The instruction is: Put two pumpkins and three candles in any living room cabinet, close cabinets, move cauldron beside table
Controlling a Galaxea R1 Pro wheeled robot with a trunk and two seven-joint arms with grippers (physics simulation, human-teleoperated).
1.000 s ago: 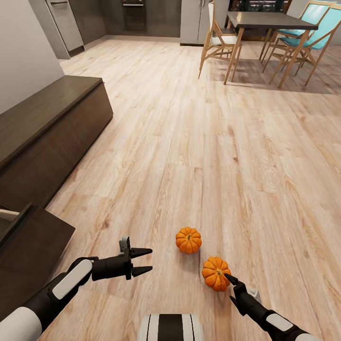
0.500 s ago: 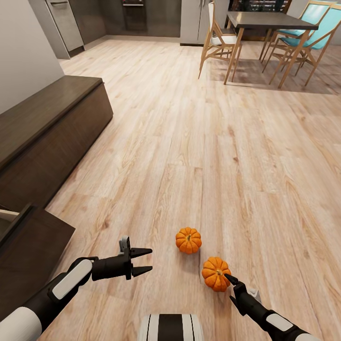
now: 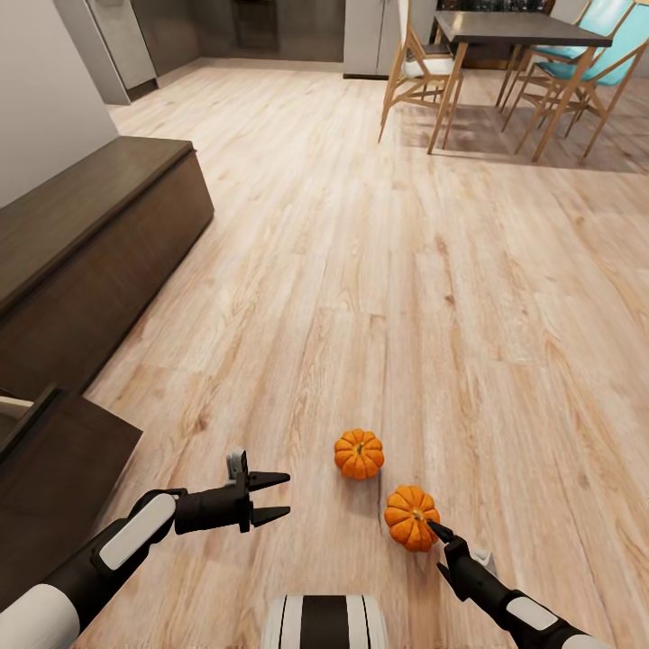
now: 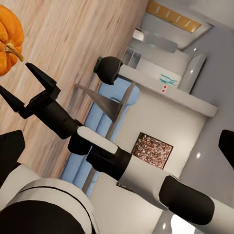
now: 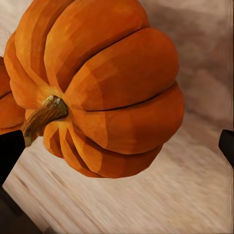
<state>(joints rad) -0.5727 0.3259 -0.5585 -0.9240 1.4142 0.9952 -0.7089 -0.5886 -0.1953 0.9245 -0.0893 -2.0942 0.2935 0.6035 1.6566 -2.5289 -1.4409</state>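
Right claw (image 3: pixel 434 532) at near pumpkin (image 3: pixel 410 516) (contact unclear), second finger hidden

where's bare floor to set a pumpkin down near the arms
Bare floor lies between the left end effector and the farther pumpkin, and all ahead toward the dining table. Crowded: the near pumpkin at the right end effector.

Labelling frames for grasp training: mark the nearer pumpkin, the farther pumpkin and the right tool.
nearer pumpkin (image 3: pixel 410 521), head view, ribbed side.
farther pumpkin (image 3: pixel 359 455), head view, top ribs.
right tool (image 3: pixel 439 534), head view, at its fingertips.
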